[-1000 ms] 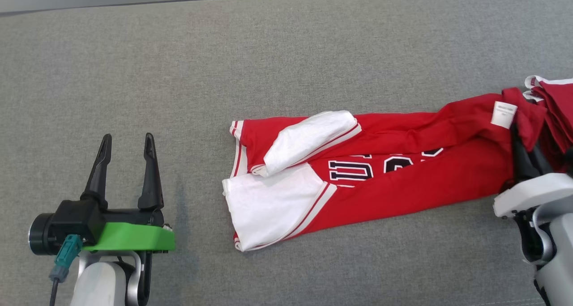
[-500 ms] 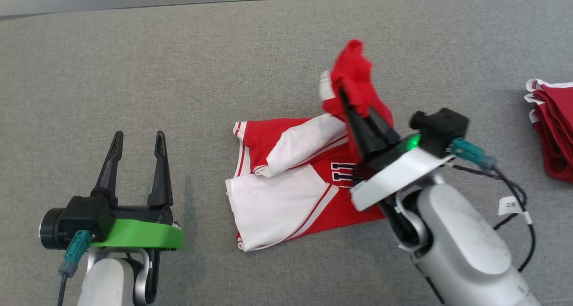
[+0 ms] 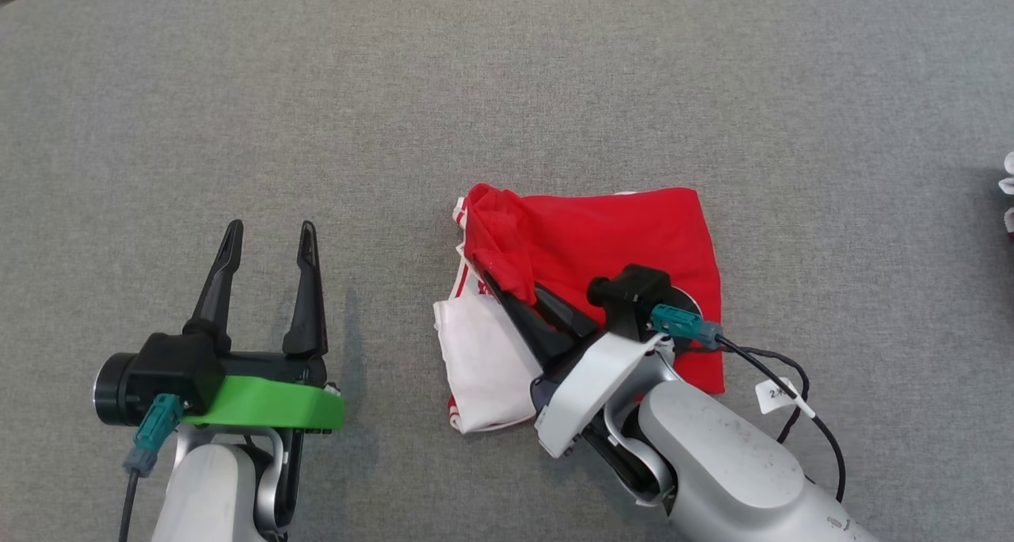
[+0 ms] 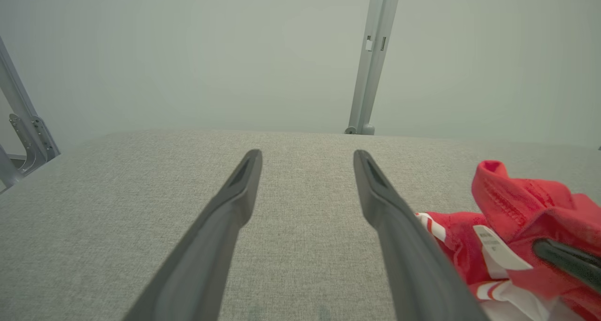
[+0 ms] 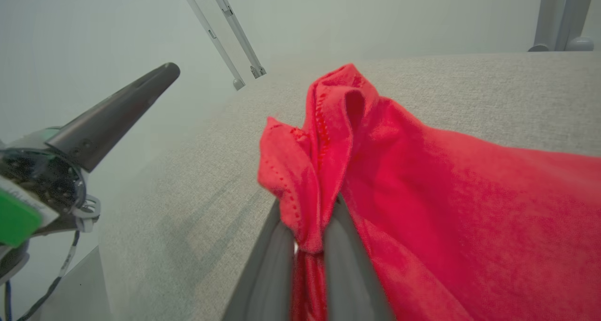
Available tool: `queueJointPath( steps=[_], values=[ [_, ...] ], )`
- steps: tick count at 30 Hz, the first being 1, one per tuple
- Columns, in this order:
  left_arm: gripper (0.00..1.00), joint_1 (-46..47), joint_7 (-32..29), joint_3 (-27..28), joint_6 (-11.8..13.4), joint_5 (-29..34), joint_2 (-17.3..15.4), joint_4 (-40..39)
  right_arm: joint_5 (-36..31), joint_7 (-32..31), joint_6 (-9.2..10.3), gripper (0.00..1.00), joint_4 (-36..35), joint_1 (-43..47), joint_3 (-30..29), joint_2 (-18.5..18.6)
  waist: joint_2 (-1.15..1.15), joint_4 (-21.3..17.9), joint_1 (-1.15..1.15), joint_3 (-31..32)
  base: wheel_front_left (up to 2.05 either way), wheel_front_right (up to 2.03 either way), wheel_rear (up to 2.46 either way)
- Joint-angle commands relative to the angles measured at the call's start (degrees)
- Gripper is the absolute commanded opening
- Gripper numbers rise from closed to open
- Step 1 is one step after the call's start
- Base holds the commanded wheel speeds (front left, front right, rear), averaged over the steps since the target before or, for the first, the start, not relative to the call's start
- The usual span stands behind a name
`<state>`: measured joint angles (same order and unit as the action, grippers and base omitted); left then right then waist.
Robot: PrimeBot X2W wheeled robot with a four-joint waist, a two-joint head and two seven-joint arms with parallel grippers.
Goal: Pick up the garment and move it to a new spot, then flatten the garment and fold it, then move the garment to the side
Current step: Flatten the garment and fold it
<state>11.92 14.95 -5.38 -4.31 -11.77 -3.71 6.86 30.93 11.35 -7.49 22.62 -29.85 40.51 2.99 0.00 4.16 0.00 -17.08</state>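
The garment [image 3: 626, 233] is a red and white jersey lying doubled over on the grey padded table [image 3: 507, 90], its red half laid over the white sleeves. My right gripper [image 3: 497, 282] is shut on a bunched red edge at the garment's left end, and its tips are wrapped in the cloth. The right wrist view shows the red cloth [image 5: 446, 194] pinched between the right gripper [image 5: 307, 239] fingers. My left gripper [image 3: 269, 237] stands open over bare table to the left of the garment. The left gripper [image 4: 307, 154] has nothing between its fingers, with the garment [image 4: 516, 203] at the lower right.
White trim of another piece of clothing [image 3: 1008, 201] peeks in at the table's right edge. Metal frame posts [image 4: 373, 53] stand beyond the far edge. Bare grey table stretches behind and to the left of the garment.
My right gripper has carried the garment's red right end up and leftwards over the rest, doubling it. The head camera has tilted down. The left gripper stays open.
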Motion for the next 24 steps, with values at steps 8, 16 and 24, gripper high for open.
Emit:
queueJointPath(
  steps=[8, 16, 24],
  values=[
    [1.00, 1.4, 0.1, 0.3, -0.6, 0.9, 0.3, 0.5, 7.4, 3.4, 0.01, 1.00, -1.0, -3.2, 4.3, 0.0, 0.00, -0.4, 0.00, -0.3, 0.00, 0.00, 0.00],
    [1.00, 0.1, 0.1, 1.0, -0.7, 1.3, 0.4, 0.6, 4.7, 3.9, 0.01, 1.00, -9.4, -0.9, -5.4, 4.4, 0.00, -1.7, 0.00, 0.8, 0.00, 0.00, 0.00],
    [1.00, -0.9, 0.1, 2.4, -0.3, 2.0, 0.5, 0.4, -3.8, 3.9, 0.01, 1.00, -14.2, 6.1, -20.6, 8.2, 0.00, -3.0, 0.00, 2.2, 0.00, 0.00, 0.00]
  ],
)
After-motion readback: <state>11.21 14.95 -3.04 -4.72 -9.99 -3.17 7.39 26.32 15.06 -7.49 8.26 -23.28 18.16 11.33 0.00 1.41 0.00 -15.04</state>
